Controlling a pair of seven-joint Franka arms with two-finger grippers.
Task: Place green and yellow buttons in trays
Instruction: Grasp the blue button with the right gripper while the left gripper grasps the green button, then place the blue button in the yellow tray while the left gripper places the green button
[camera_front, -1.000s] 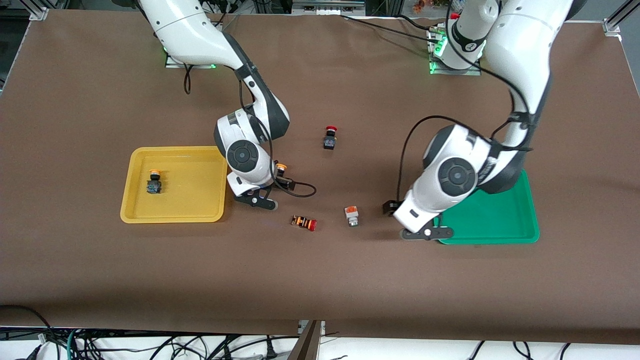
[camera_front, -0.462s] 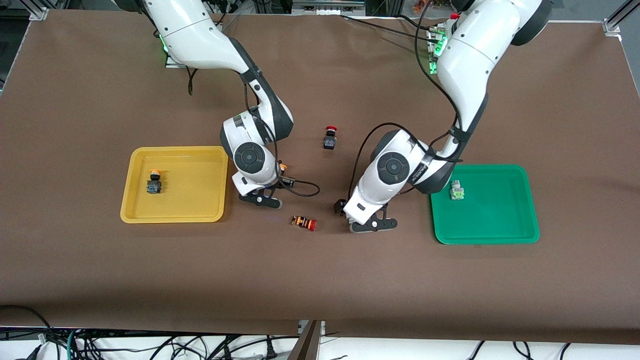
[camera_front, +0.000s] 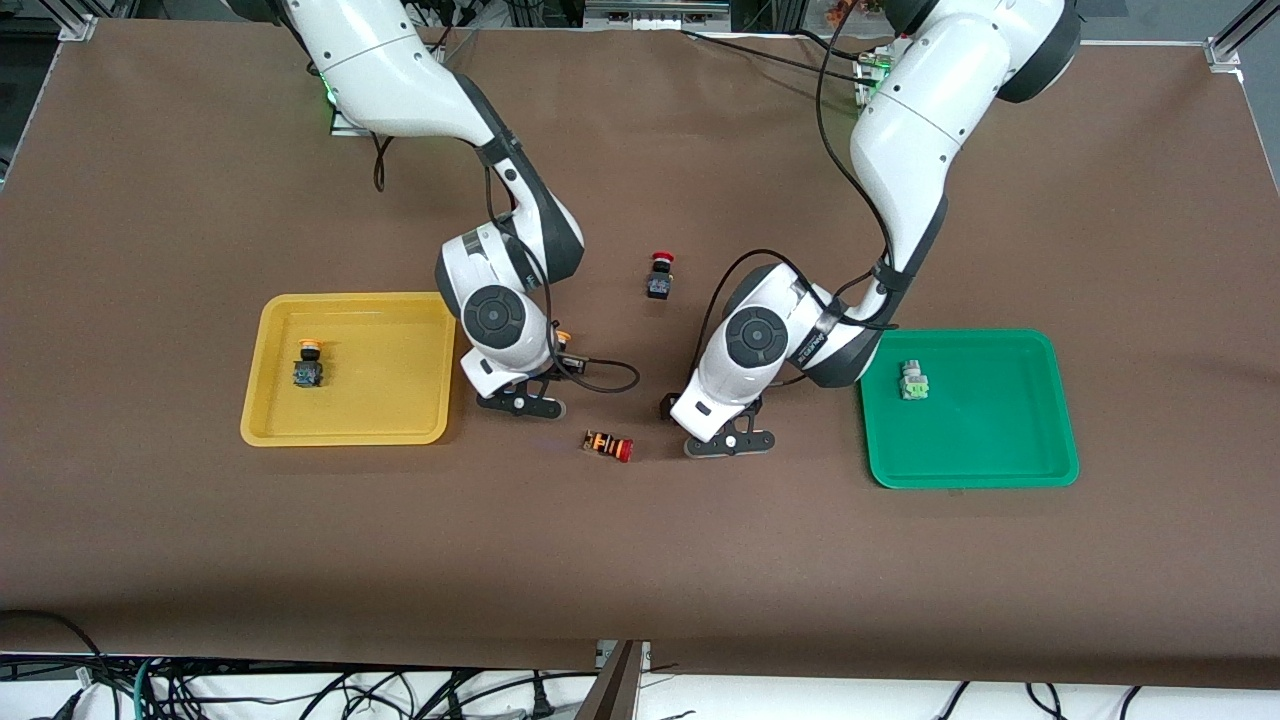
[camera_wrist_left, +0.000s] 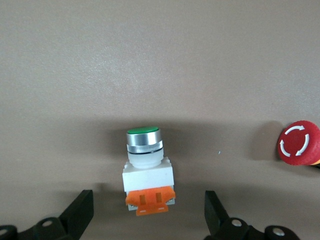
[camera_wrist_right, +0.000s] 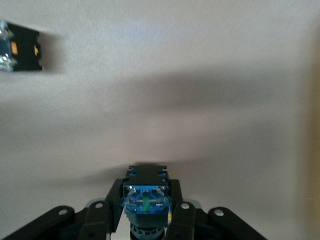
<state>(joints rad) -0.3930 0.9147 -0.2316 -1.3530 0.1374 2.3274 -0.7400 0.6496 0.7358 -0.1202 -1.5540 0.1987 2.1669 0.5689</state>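
While each tray (camera_front: 350, 432) (camera_front: 975, 475) holds one button (camera_front: 308, 366) (camera_front: 912, 380), right fingers (camera_wrist_right: 184, 214) clamp another, left fingers (camera_wrist_left: 80, 210) apart, seemingly.

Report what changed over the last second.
The left hand swung from the green tray's edge toward the right arm's end and now straddles the white-bodied green button, open. The right hand shut on the yellow-capped button beside the yellow tray. The other yellow button and both red switches stayed put.
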